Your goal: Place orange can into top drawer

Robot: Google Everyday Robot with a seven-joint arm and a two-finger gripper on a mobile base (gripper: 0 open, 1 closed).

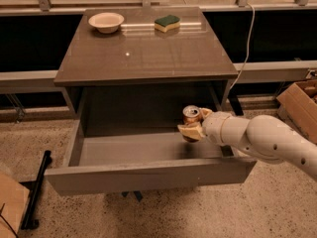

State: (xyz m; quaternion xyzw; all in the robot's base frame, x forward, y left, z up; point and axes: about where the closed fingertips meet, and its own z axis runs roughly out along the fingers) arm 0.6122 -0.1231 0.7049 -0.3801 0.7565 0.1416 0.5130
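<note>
partly hidden by the gripper (192, 125) opening around it, the orange can (191, 116) stands upright in the open top drawer (148, 174), right side.

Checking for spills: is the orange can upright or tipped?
Upright: the orange can, silver top facing up, is being released by the tool in the top drawer, right side.

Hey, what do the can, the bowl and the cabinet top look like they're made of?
The orange can, being released by the claw in the right side of the open top drawer, looks metal: shiny silver rim. The bowl looks ceramic or plastic, matte cream; can't tell which. The cabinet top seems smooth laminate, grey-brown, showing a glossy light glint.
</note>
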